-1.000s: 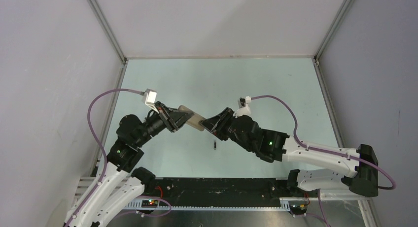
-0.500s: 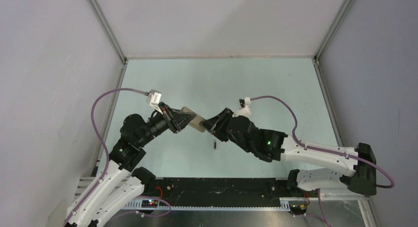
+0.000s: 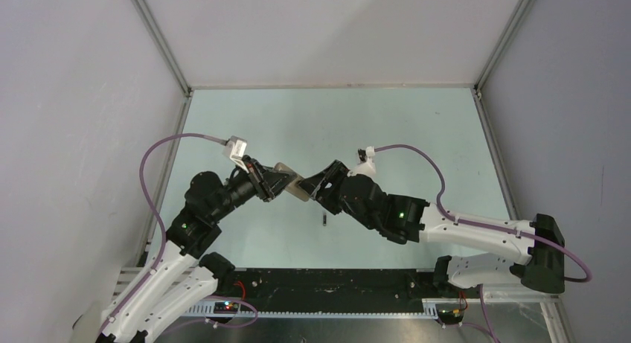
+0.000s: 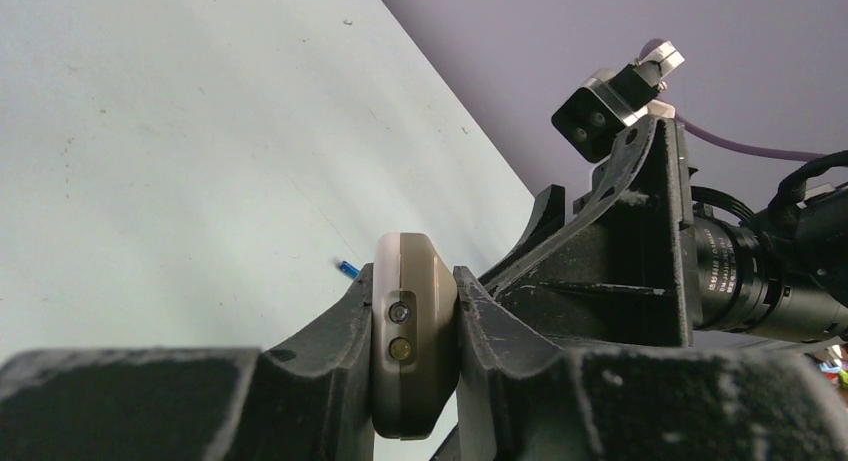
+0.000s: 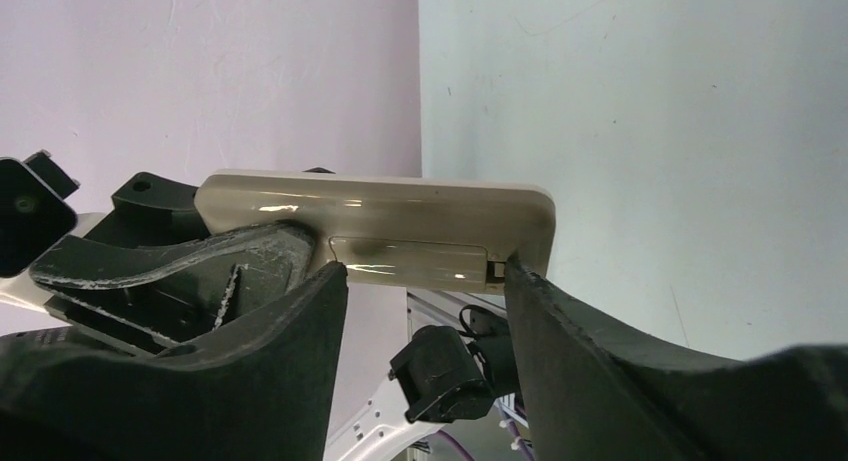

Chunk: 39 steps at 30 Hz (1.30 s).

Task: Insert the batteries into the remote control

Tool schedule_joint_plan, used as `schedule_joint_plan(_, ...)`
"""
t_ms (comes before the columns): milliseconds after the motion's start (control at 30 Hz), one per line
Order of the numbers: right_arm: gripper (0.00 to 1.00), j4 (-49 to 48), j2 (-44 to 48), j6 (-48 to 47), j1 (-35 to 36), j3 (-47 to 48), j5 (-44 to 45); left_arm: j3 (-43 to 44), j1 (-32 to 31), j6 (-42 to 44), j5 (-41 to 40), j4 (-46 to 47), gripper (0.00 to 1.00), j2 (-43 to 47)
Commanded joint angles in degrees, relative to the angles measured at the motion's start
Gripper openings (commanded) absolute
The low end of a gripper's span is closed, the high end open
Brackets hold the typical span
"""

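My left gripper [image 3: 280, 181] is shut on the remote control [image 3: 292, 182] and holds it above the table on its edge. In the left wrist view the remote [image 4: 412, 326] shows end-on between the fingers. My right gripper [image 3: 312, 187] is open. In the right wrist view its fingertips [image 5: 336, 271] rest against the remote's beige-grey back [image 5: 380, 209], one at each end of the battery cover [image 5: 408, 260]. The dark battery [image 3: 325, 220] lies on the table below the grippers. The blue battery [image 4: 346, 268] lies on the table beyond the remote.
Grey enclosure walls [image 3: 89, 97] stand on three sides of the pale green table [image 3: 335, 120]. The arm bases and a black rail [image 3: 327, 280] are at the near edge. Purple cables [image 3: 417, 157] loop over both arms.
My left wrist has rolled and shifted slightly right with the remote. My right gripper has opened at the remote's back. The dark battery has not moved.
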<state>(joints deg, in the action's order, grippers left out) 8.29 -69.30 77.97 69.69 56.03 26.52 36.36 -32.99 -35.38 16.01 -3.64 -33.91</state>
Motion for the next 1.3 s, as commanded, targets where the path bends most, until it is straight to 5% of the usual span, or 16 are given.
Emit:
schedule_joint_plan(0,0.65,-1.12,-1.62,-1.82,-0.20,0.02,1.28,3.23,-1.90,-6.51,5.96,8.91,0.00,1.64)
schedule_joint_plan(600,0.75,-18.01,0.35,-4.25,-0.46,-6.39,-7.26,4.42,-1.94,-7.86,7.30,8.92,0.00,1.07)
schedule_joint_plan(1267,0.75,-5.22,6.21,0.39,-0.52,-7.24,-0.55,3.98,-1.88,2.29,1.79,4.74,0.00,0.29)
